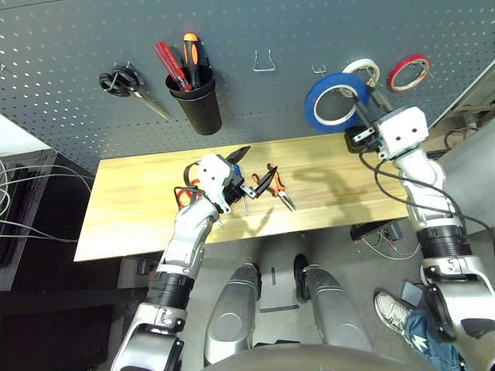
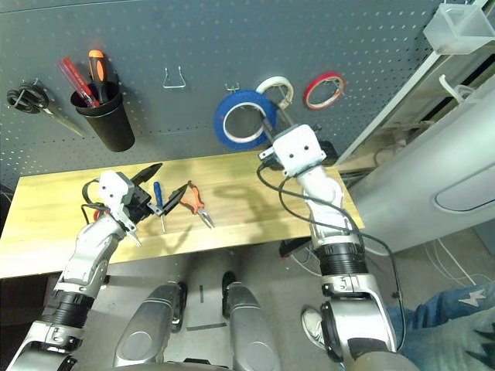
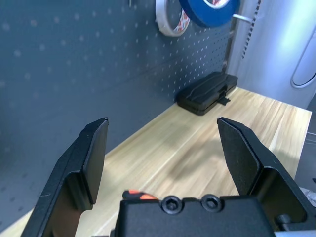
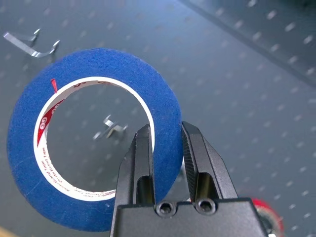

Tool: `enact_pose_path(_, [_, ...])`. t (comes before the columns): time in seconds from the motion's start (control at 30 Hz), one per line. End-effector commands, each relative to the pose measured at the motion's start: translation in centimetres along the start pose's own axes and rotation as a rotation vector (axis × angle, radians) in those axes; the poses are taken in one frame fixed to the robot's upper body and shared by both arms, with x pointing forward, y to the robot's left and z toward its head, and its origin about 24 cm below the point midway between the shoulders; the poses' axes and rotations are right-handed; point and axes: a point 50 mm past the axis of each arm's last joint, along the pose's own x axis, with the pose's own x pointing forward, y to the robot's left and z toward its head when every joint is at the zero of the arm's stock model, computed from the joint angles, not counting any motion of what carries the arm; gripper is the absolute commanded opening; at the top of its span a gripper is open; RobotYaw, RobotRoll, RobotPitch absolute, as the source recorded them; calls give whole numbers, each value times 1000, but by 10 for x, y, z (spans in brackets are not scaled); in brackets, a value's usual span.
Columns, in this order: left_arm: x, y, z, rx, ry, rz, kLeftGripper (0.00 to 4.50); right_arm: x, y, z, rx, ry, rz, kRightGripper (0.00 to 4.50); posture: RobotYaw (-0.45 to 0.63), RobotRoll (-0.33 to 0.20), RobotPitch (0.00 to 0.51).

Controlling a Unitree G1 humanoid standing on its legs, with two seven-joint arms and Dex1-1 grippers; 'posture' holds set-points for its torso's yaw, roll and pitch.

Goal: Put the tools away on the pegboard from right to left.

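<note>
Right gripper [image 4: 165, 163] is clamped on the blue tape ring [image 4: 94, 136], one finger inside the ring, one outside, pinching the wall. We read this as the carry grip: it leaves the centre hole free to slip over a hook. In the right wrist view a small metal hook [image 4: 111, 127] shows through the hole, so we judge alignment w/ that hook is the step in hand (ring not yet hung).

In the head views the ring is held up against the pegboard [image 1: 255, 31], w/ the white tape roll [image 1: 363, 71] at approx. 2 o'clock from it and the red tape roll [image 1: 408, 73] further toward 3 o'clock. Ring is the leftmost of the three tapes, which fits the right-to-left order.

Left gripper [image 3: 168, 158] hangs over the table [image 1: 340, 166], jaws wide apart, holding nothing; probably waiting its turn.

Pliers [image 1: 272, 184] and blue-handled screwdriver [image 2: 158, 199] lie flat on the table beside the left gripper. Red-handled scissors [image 1: 186, 197] are mostly hidden behind that arm.

Black cup [image 1: 197, 100] already carries a red and an orange-handled tool; black-handled scissors [image 1: 124, 83] hang at 9 o'clock from it. Wire hook [image 1: 264, 62] is free.

Writing: red print runs round the ring's inner core, too small to read. No brand legible elsewhere.
</note>
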Motion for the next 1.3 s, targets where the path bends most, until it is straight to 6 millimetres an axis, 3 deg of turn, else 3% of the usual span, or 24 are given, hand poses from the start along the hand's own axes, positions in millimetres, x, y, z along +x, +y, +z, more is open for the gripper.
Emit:
enact_pose_path(0.03, [4, -3, 4, -15, -18, -11, 4500, 3, -6, -1, -6, 5, -37, 713, 139, 0, 213])
enact_pose_path(0.4, [12, 1, 14, -18, -57, 11, 4500, 14, 3, -31, 20, 132, -77, 713, 159, 0, 206])
enact_pose_path(0.73, [11, 1, 14, -18, -55, 25, 4500, 31, 22, -44, 75, 209, -48, 712, 176, 0, 207])
enact_pose_path(0.9, [9, 1, 12, -16, -44, 27, 4500, 23, 23, -50, 107, 236, -46, 2367, 180, 0, 210])
enact_pose_path(1.1, [4, 4, 4, -2, 12, 30, 4500, -15, 30, -53, 53, 230, 86, 4386, 172, 0, 217])
enact_pose_path(1.3, [-1, 6, -5, 8, 70, 26, 4500, -48, 40, -67, 125, 365, 135, 4451, 173, 0, 220])
